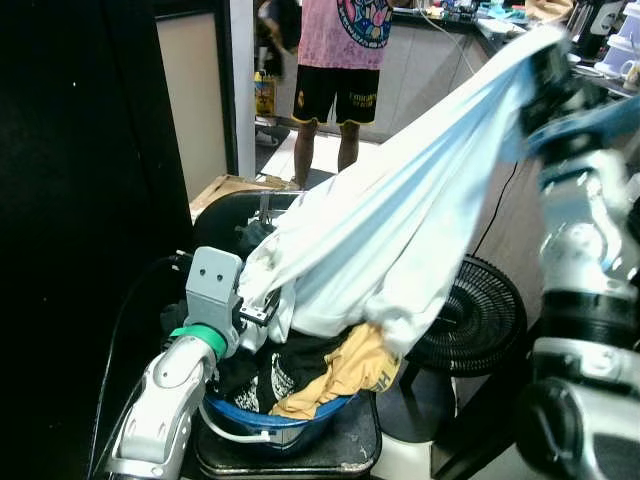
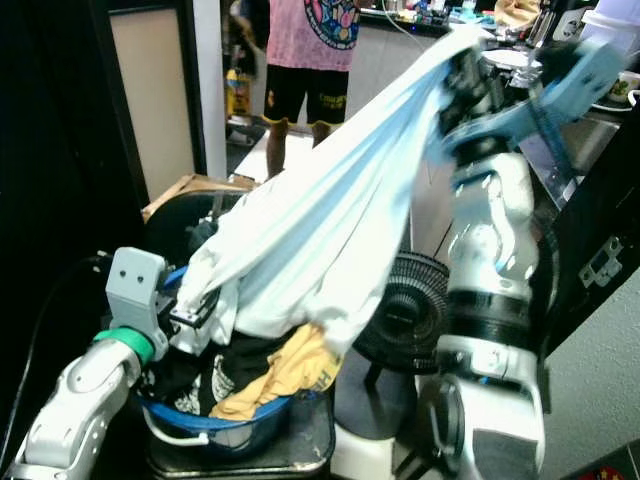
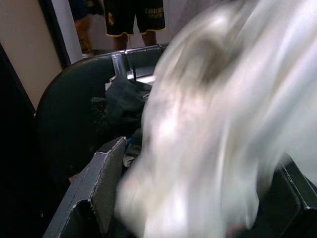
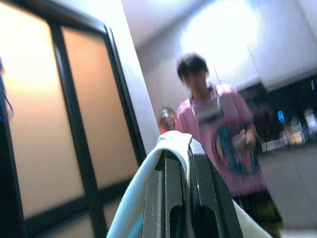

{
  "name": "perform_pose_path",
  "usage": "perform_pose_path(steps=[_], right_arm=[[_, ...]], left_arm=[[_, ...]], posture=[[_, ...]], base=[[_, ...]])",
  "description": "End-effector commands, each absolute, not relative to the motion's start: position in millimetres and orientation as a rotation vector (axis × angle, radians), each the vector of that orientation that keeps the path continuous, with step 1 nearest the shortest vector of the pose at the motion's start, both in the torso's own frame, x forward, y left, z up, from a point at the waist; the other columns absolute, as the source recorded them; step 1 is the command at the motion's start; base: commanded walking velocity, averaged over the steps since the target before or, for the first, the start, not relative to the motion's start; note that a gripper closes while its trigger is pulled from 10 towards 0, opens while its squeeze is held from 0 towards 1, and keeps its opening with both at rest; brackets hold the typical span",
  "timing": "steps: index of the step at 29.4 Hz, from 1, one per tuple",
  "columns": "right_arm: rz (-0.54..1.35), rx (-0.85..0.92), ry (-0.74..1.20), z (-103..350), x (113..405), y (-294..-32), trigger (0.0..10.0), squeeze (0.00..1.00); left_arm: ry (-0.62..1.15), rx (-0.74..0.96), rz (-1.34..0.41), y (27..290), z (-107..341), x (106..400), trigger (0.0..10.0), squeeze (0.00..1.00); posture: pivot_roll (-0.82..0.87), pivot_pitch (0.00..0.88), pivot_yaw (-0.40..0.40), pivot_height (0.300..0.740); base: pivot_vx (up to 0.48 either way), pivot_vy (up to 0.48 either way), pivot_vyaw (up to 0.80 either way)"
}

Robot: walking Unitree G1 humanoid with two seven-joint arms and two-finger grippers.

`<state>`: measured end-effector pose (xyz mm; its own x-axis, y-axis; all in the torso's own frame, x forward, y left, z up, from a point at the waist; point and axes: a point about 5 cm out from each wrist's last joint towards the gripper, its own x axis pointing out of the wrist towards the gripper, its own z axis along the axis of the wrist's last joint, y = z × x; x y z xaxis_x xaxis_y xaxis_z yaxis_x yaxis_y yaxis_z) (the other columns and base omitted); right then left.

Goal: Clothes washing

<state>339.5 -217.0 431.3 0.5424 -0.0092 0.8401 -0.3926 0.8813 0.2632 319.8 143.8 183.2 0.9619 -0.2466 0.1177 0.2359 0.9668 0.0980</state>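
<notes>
A large white garment (image 1: 390, 230) stretches from the blue laundry basket (image 1: 290, 420) up to the upper right. My right gripper (image 1: 540, 60) is raised high and shut on the garment's top edge, which wraps over its fingers (image 4: 173, 198) in the right wrist view. My left gripper (image 1: 258, 312) sits low at the basket's left side, open and not holding the garment. The white cloth (image 3: 213, 129) blurs past between the left fingers (image 3: 99, 188). A yellow garment (image 1: 350, 375) and dark clothes (image 1: 270, 375) lie in the basket.
A person in a pink shirt and black shorts (image 1: 335, 60) stands behind. A black floor fan (image 1: 470, 315) is right of the basket. A dark rounded tub (image 3: 84, 114) sits behind the basket. Dark framed panels (image 1: 190, 100) stand at left, a counter (image 1: 480, 20) at back right.
</notes>
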Motion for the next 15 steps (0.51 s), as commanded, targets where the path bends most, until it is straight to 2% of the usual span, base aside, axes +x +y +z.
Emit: perform_pose_path(steps=[1,7,15], right_arm=[[0.198,0.467,-1.146,458.0,316.8,-234.9,0.0,0.00],[0.172,0.439,-1.303,493.3,288.5,-251.4,0.0,0.00],[0.158,0.414,-1.156,467.2,311.8,-244.5,0.0,0.00]], left_arm=[[-0.122,0.090,-0.245,144.8,181.1,318.4,10.0,0.00],[-0.121,0.089,-0.241,145.3,180.3,317.1,10.0,0.00],[-0.119,0.090,-0.242,145.3,179.9,317.3,10.0,0.00]], posture=[[0.02,0.056,-0.024,0.740],[0.01,0.057,-0.024,0.740],[0.01,0.058,-0.023,0.740]], base=[[0.000,0.000,0.00],[0.000,0.000,0.00],[0.000,0.000,0.00]])
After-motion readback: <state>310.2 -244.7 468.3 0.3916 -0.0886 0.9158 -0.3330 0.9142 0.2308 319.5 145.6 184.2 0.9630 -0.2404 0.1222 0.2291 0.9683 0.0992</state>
